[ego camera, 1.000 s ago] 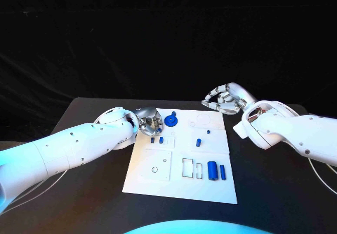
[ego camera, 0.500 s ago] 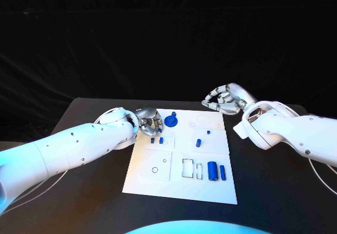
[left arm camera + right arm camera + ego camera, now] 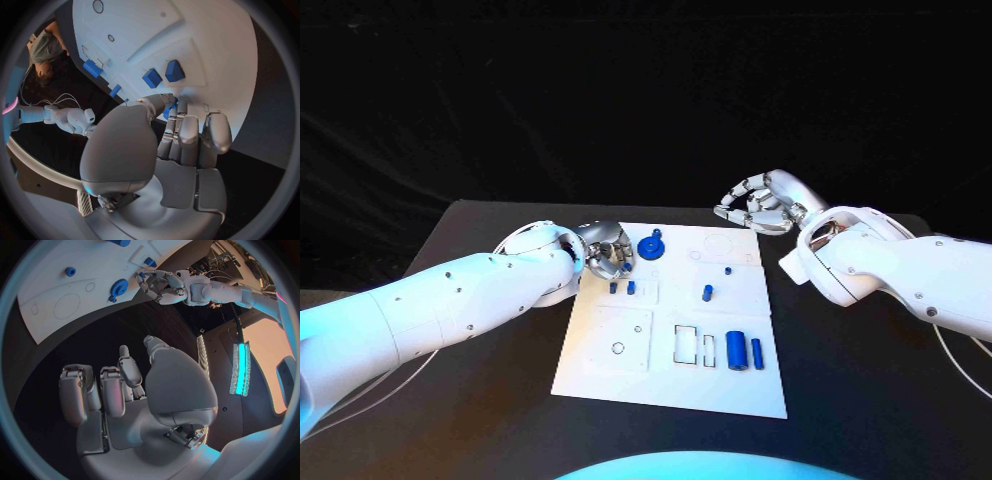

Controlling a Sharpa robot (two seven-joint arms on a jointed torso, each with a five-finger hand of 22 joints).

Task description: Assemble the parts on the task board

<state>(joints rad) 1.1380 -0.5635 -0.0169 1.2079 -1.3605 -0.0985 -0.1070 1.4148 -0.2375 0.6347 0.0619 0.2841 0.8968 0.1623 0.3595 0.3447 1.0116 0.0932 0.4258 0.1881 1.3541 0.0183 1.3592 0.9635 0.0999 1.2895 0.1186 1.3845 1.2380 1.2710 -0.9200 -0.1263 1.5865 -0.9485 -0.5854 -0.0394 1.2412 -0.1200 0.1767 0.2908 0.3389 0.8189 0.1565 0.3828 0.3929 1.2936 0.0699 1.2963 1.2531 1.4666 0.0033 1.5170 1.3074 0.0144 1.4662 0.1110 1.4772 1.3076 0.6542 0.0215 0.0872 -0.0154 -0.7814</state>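
While the task board [image 3: 672,375] lies in the middle of the black table [image 3: 473,400], the left hand [image 3: 607,250] rests at its far left corner with fingers curled together, and a small blue part [image 3: 169,109] sits pinched at the fingertips. Beside this hand a blue gear [image 3: 653,246] stands on the board, and two small blue pegs [image 3: 622,287] lie just nearer. The right hand [image 3: 759,206] hovers past the board's far right corner, fingers curled in, holding nothing. Two blue cylinders [image 3: 744,351] lie at the board's near right part.

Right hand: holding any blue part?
No. In the right wrist view the right hand has its fingers curled in around nothing, off the task board.
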